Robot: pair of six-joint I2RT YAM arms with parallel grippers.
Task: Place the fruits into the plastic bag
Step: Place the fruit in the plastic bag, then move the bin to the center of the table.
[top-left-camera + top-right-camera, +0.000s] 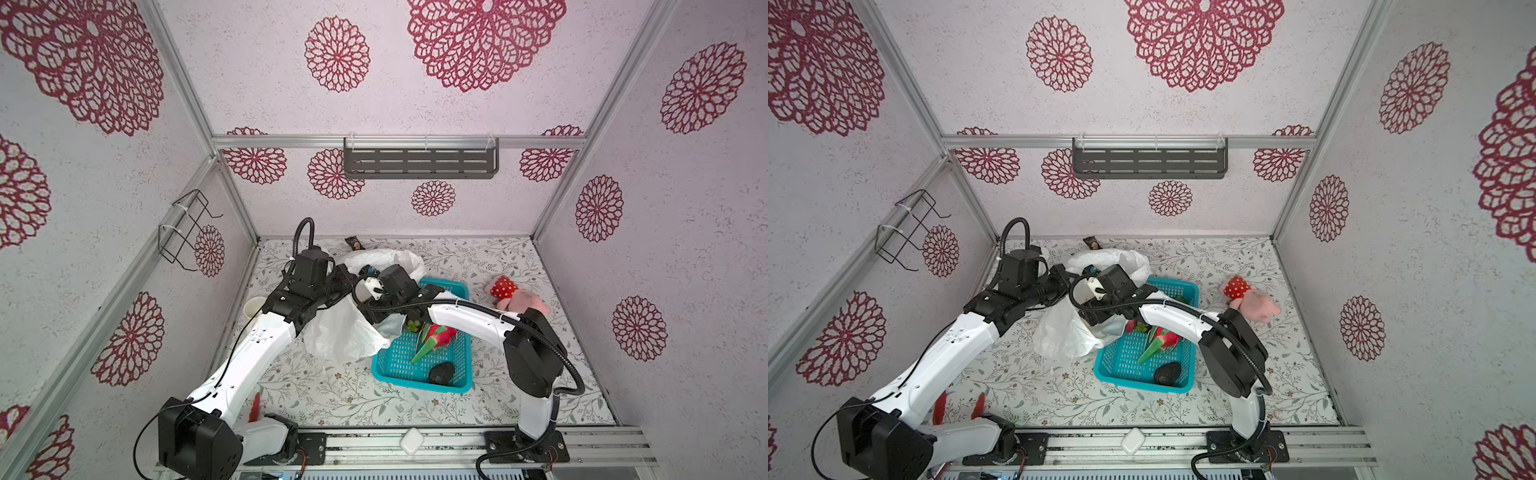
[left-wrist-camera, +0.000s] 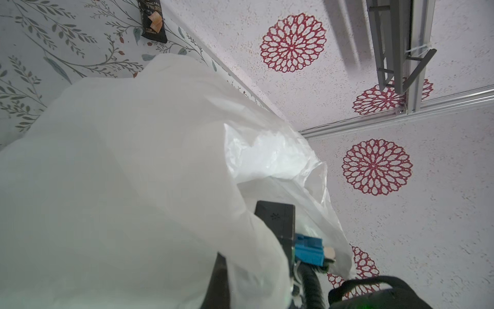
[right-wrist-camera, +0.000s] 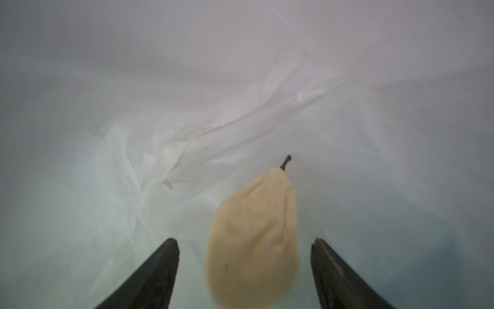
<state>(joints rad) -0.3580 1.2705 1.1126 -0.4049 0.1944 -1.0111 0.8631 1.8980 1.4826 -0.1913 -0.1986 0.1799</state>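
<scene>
The white plastic bag (image 1: 345, 332) (image 1: 1063, 332) stands between the arms, its mouth held up. My left gripper (image 1: 349, 277) is at its rim and shut on the film; in the left wrist view the plastic bag (image 2: 133, 160) covers the jaws. My right gripper (image 3: 244, 240) is inside the bag and open. A pale yellow pear (image 3: 254, 235) sits between the fingers with a gap on each side. A dragon fruit (image 1: 436, 336) (image 1: 1163, 340), a dark avocado (image 1: 441, 372) (image 1: 1168, 372) and green grapes (image 1: 412, 325) lie in the teal basket (image 1: 415, 384).
The teal basket (image 1: 1133, 384) touches the bag's right side. A red-and-pink plush toy (image 1: 515, 295) lies at the right, a white cup (image 1: 254, 307) at the left wall, a snack packet (image 1: 354, 242) (image 2: 152, 21) at the back, and red-handled pliers (image 1: 978, 405) by the left arm's base.
</scene>
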